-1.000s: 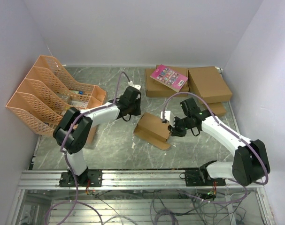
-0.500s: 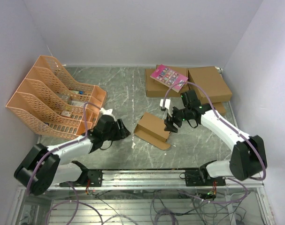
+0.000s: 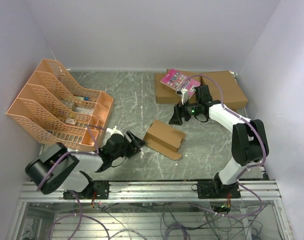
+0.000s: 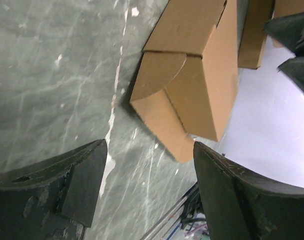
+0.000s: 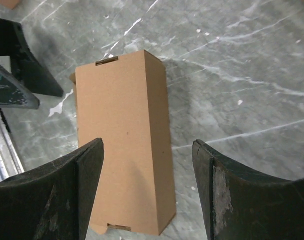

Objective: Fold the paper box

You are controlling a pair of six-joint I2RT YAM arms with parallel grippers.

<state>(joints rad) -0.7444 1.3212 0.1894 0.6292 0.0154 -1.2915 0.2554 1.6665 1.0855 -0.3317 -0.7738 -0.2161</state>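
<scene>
**Both pincers open, the box lies free between them**

The paper box [image 3: 164, 138] lies on the grey table [image 3: 126, 100], folded into an oblong shape, near the middle between the two arms. The left pincer [image 3: 136, 141] is low, just beside the left end of the box. Its jaws stand wide apart and hold nothing, and the box is in front of the fingers, not touching them. The right pincer [image 3: 175, 116] hangs behind the far end of the box, also wide open and empty. Its wrist camera sees the box between both fingers.
</scene>
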